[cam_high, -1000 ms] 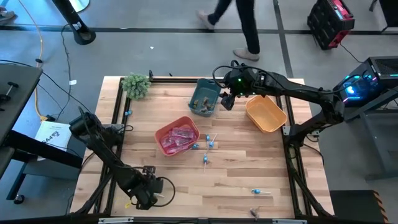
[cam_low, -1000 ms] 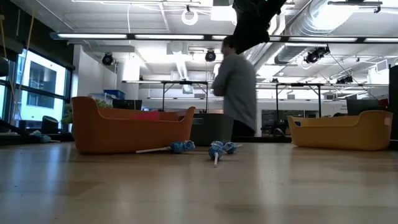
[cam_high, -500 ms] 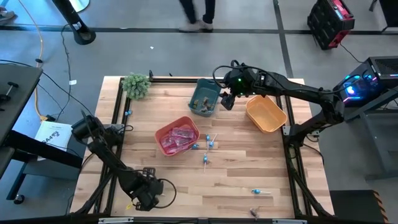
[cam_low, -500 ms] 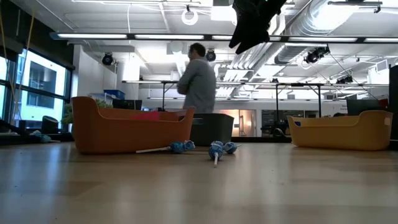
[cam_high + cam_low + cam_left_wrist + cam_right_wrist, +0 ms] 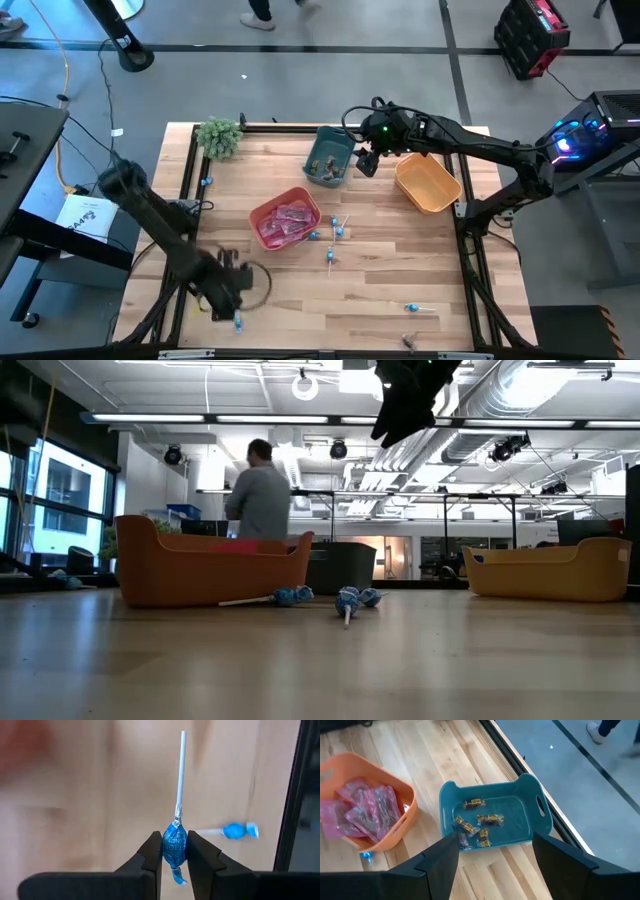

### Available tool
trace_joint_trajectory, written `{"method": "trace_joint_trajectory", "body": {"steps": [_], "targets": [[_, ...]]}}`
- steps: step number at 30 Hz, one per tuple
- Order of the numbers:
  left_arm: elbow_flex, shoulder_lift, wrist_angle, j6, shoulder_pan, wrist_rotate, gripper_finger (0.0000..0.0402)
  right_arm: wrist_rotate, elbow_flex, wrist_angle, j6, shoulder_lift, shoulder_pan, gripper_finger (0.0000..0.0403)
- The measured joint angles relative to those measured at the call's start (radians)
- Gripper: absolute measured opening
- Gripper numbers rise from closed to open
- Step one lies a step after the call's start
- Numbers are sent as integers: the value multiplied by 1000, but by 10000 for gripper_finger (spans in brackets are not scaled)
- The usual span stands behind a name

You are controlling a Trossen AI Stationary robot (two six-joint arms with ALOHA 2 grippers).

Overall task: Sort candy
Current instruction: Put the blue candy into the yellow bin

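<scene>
Blue lollipop (image 5: pixel 174 845) in left gripper (image 5: pixel 174 851), wrapper tail cut off below.

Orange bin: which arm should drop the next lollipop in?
Left. The left gripper is already shut on a lollipop. The right gripper is open and empty above the teal bin, though it hangs nearer the orange bin than the left one does.

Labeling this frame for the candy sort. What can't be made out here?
- Left gripper, high view: motion-blurred; only the left wrist view shows it shut on a blue lollipop.
- Orange bin, high view: no contents discernible.
- Candy at the table's near edge, high view: too small to identify.
- Red bin's contents, low view: hidden by its wall.
</scene>
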Motion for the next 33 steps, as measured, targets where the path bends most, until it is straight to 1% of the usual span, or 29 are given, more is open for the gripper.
{"method": "trace_joint_trajectory", "body": {"steps": [2,5,8,9,10,12,15,17,19,22,24,28,33], "targets": [[0,-96,-40,2,40,-96,51,6,0,-8,-14,0,0,247],[0,-223,-83,60,146,-291,52,12,0,-13,-2,0,-6,247],[0,-296,-59,198,307,-463,53,11,0,-25,24,0,-15,247],[0,-306,-29,261,376,-494,53,11,0,-25,29,0,-19,247],[0,-308,17,330,444,-504,53,11,0,-25,40,0,-22,247],[0,-293,144,478,578,-483,54,11,0,-23,60,0,-28,247],[0,-229,381,667,738,-396,58,11,0,-11,94,0,-37,247],[0,-174,537,730,813,-338,62,10,0,-9,111,0,-40,247],[0,-112,721,754,869,-259,63,10,0,-9,112,-1,-40,247],[2,-7,977,767,917,-128,63,11,0,-9,111,-11,-40,247],[2,57,1069,745,926,-82,63,41,2,-10,115,-27,-39,247],[0,133,1143,694,928,-72,63,75,4,-24,142,-89,-40,247],[0,173,1223,683,930,-72,63,114,4,-69,200,-181,-40,247]]}}
